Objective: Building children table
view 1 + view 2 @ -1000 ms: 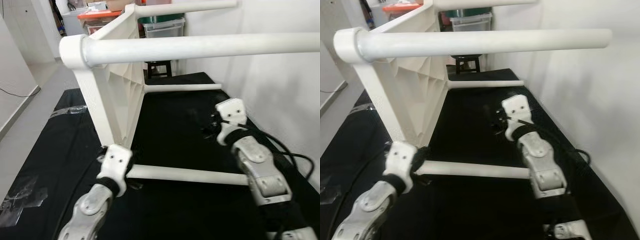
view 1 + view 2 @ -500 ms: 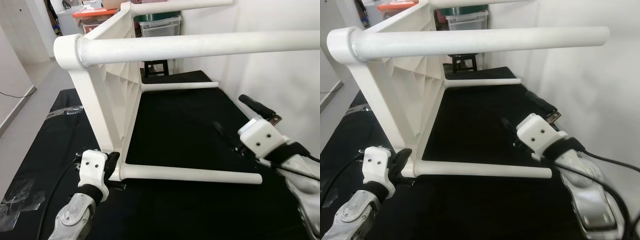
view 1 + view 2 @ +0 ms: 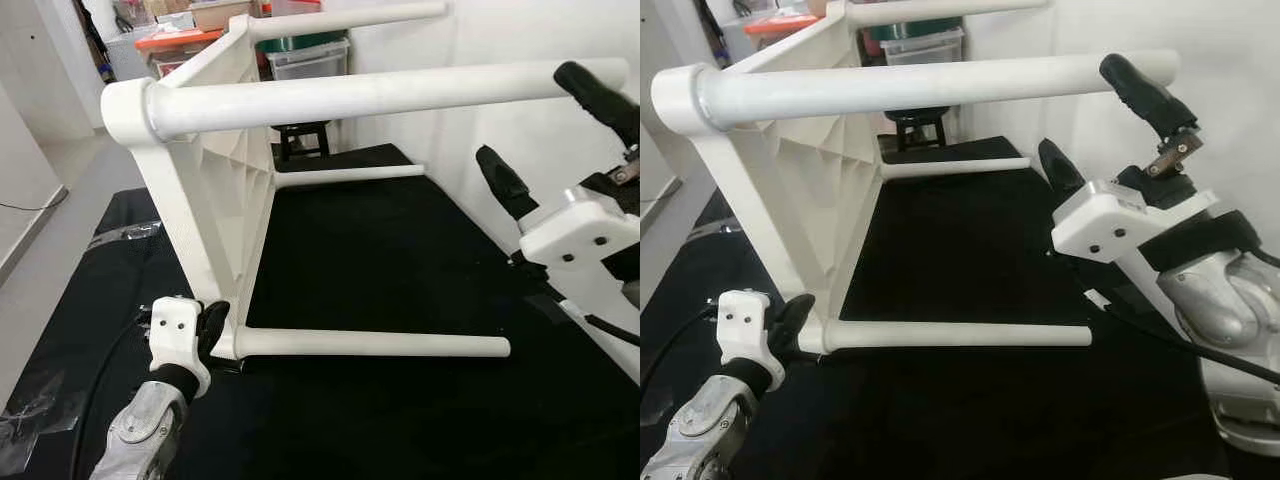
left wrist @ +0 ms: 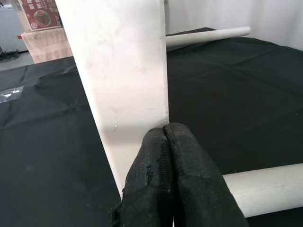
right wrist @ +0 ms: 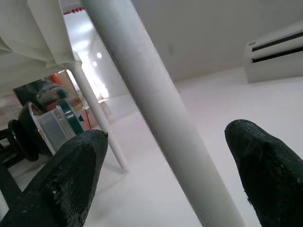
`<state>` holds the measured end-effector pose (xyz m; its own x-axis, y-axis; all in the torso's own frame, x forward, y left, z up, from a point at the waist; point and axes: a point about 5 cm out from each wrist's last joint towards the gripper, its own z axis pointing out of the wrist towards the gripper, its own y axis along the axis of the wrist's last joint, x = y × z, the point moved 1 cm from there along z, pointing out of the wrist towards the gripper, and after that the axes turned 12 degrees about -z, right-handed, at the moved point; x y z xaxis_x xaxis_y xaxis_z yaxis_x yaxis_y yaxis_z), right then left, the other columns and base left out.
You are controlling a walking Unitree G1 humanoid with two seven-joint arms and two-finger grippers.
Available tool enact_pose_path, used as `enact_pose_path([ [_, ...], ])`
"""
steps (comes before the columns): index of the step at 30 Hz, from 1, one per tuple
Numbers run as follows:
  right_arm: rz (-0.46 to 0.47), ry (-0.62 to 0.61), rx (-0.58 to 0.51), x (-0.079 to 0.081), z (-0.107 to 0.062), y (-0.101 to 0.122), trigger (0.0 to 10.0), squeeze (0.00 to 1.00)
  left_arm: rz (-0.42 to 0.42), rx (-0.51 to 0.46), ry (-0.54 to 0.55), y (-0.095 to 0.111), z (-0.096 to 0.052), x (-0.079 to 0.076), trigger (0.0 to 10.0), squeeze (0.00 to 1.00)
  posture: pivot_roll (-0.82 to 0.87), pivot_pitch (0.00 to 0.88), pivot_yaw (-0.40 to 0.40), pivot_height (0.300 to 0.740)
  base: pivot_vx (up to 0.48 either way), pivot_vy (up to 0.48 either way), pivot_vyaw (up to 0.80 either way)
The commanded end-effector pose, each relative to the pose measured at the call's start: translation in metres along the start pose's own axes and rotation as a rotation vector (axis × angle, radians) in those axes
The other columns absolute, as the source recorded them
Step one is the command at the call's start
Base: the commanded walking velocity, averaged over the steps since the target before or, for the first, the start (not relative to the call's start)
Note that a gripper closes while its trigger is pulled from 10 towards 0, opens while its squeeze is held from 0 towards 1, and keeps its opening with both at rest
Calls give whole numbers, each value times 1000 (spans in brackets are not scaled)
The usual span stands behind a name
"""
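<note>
A white children's table lies on its side on black cloth, its top standing upright at the left and its legs pointing right. My left gripper is low at the near bottom corner. Its fingers are shut together, with the tips against the tabletop's edge just above the lower near leg. My right gripper is raised at the free end of the upper near leg. It is open, one finger above the leg and one below, and in the right wrist view the leg runs between them untouched.
The black cloth covers a raised work surface under the table. A white wall stands close on the right. Plastic storage boxes and a black stool sit behind the table. Clear plastic film lies at the cloth's left edge.
My right gripper has risen from the cloth near the lower leg up to the end of the upper near leg. My left gripper has drawn back slightly at the bottom corner.
</note>
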<state>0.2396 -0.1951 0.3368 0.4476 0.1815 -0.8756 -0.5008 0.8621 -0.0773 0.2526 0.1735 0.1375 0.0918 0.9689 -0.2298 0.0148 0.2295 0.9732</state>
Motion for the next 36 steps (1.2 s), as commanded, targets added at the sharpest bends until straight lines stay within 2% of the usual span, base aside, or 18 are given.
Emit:
enact_pose_path([
  [1,7,17,-36,4,7,4,10000,0,-16,-11,10,-1,2,1,10000,0,-173,0,62,740,0,0,0],
  [6,0,53,-52,8,19,0,10000,0,-24,-12,13,-1,2,1,10000,0,-174,0,61,740,0,0,0],
  [7,-10,75,-55,8,26,-4,10000,0,-29,-14,15,-1,3,1,10000,0,-165,0,38,740,0,0,0],
  [9,-10,75,-55,8,26,-4,10000,0,-29,-14,15,-1,3,1,10000,0,-165,0,38,740,0,0,0],
  [12,-64,125,-43,3,36,-19,10000,0,-60,-17,28,-1,0,1,10000,0,-179,0,18,740,0,0,0],
  [15,-64,125,-43,3,36,-19,10000,0,-60,-17,28,-1,0,1,10000,0,-179,0,18,740,0,0,0],
  [19,-105,140,-14,-2,50,-30,10000,0,-75,-17,26,-2,1,0,10000,0,-181,0,7,740,0,0,0],
  [24,-113,141,-24,-4,60,-32,10000,0,-73,-21,30,-1,1,1,10000,0,-179,0,-3,740,0,0,0],
  [25,-113,141,-27,-5,62,-32,3059,0,-74,-23,34,-1,1,2,10000,0,-179,0,-3,740,0,0,0],
  [26,-113,142,-31,-5,63,-32,0,0,-72,-25,38,-1,1,3,10000,0,-179,0,-6,740,0,0,0],
  [36,-106,137,-38,-5,67,-34,0,0,-73,-34,66,0,9,13,10000,0,-182,0,-10,740,0,0,0],
])
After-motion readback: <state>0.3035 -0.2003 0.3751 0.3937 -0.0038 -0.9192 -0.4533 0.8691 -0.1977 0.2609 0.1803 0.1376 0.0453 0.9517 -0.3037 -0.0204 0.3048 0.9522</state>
